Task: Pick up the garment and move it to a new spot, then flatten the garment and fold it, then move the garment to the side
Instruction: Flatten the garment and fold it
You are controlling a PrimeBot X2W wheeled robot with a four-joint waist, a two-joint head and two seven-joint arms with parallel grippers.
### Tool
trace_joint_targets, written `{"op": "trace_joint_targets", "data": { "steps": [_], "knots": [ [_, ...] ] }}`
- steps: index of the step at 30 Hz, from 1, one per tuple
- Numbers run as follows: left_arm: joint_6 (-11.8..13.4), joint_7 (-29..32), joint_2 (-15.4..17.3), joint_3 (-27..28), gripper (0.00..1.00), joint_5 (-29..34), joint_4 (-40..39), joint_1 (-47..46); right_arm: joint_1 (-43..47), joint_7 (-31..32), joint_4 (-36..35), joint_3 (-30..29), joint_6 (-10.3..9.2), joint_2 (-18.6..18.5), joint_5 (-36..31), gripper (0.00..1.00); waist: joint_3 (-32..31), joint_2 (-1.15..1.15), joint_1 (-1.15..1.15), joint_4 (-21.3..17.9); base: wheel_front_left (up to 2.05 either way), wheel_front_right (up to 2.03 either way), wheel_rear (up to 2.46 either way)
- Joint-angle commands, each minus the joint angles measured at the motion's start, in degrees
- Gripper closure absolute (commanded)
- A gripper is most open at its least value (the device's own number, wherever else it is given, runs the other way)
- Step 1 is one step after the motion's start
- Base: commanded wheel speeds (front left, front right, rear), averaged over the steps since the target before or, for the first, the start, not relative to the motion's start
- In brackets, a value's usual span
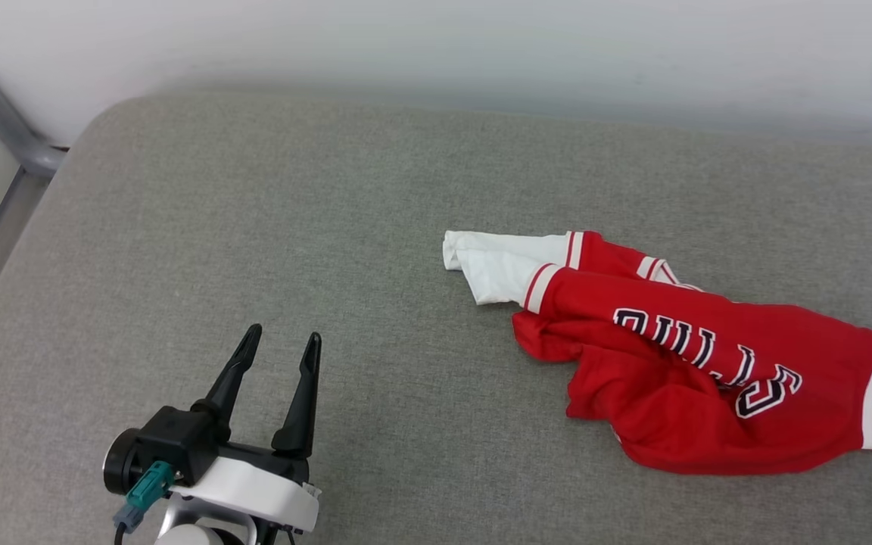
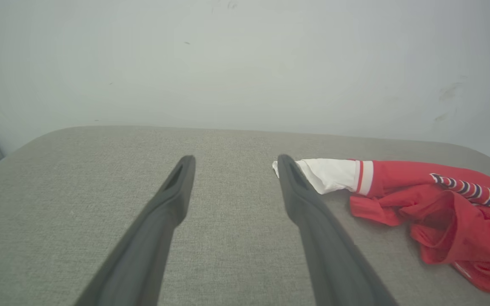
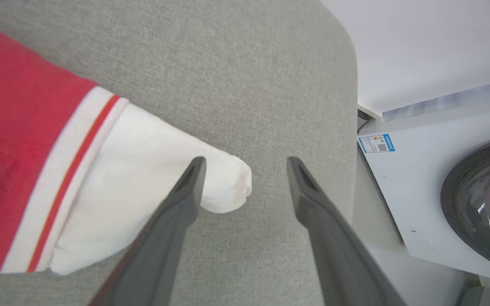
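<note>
A grey fabric surface (image 1: 254,189) runs up to a pale wall, with a grey metal pipe (image 1: 4,125) off its far left corner. The left gripper (image 1: 283,338) hovers over bare fabric, its two dark fingers spread wide with nothing between them. Well off to that gripper's right lies the garment (image 1: 671,363), a crumpled red heap. Its lettering is upright to the robot, and one white sleeve reaches back toward the left gripper. At the heap's other end the right gripper (image 3: 247,163) is released too, jaws apart. The second white sleeve's end lies beneath one of its fingers; whether they touch I cannot tell. Right of that gripper, past the surface's edge, stands a white washing machine (image 3: 462,191).
</note>
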Motion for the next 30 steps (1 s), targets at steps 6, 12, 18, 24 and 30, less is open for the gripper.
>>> {"op": "trace_joint_targets", "data": {
  "steps": [6,12,18,24,30],
  "knots": [
    [-0.1,-0.14,0.1,0.97,0.0,0.21,-0.07,1.36,-1.01,-7.48,-4.24,-4.68,-0.1,5.54,1.79,0.0,-3.25,0.0,0.0,-2.37,0.0,0.0,0.0],
    [-0.1,-0.15,0.35,1.6,0.0,0.49,-0.26,2.18,2.2,-13.99,-12.86,-8.28,-0.09,11.73,2.58,0.0,-6.09,0.0,0.0,-3.54,0.0,0.0,0.0],
    [-0.1,-0.15,0.51,2.14,0.0,0.53,-0.57,3.31,6.35,-18.04,-21.09,-10.1,-0.1,19.15,4.57,0.0,-8.02,0.0,0.0,-4.07,0.0,0.0,0.0],
    [-0.1,-0.15,0.27,2.24,0.0,0.63,-1.18,4.4,13.4,-22.84,-28.93,-9.22,-0.09,28.16,5.01,0.0,-8.91,0.0,0.0,-3.97,0.0,0.0,0.0],
    [-0.1,-0.15,0.11,2.05,0.0,0.71,-1.43,5.1,18.52,-26.76,-29.91,-7.47,-0.09,32.45,5.47,0.0,-9.02,0.0,0.0,-3.64,0.0,0.0,0.0]
  ]
}}
